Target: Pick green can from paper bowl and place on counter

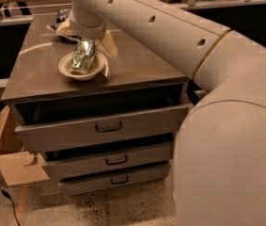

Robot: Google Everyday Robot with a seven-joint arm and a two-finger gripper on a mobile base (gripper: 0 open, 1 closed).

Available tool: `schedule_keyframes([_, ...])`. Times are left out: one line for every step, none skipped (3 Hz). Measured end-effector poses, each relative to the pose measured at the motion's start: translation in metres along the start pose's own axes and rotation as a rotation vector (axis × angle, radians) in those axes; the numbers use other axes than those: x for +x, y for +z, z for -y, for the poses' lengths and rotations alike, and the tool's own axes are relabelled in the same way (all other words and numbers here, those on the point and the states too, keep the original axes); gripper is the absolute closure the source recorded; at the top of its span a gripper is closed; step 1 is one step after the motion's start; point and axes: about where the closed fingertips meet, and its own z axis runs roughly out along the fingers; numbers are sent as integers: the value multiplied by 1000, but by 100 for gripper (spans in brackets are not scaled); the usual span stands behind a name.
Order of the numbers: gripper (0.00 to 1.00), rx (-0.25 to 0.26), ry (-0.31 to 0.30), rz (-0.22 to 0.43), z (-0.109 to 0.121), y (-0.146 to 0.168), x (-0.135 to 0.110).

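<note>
The green can (82, 58), dented and metallic, lies tilted in the paper bowl (72, 73) on the left half of the counter (142, 62). My gripper (86, 37) hangs just above and behind the can. Its two tan fingers are spread apart, one (108, 44) to the right of the can and one (66, 28) to the back left. The gripper is open and holds nothing. My large pale arm crosses the view from the lower right to the gripper.
A dark blue chip bag (61, 17) lies at the counter's back left, mostly hidden by my wrist. The cabinet's drawers (102, 126) stand slightly pulled out. A cardboard box (8, 161) sits on the floor at the left. Railings run behind the counter.
</note>
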Motion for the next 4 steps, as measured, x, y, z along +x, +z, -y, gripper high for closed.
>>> schedule_keyframes([0,-14,-80,18,11,17,-7])
schedule_keyframes([0,-43,-163,43,15,30,-5])
schedule_keyframes([18,-76,-225,65,11,38,3])
schedule_keyframes([41,-103,-244,77,6,42,8])
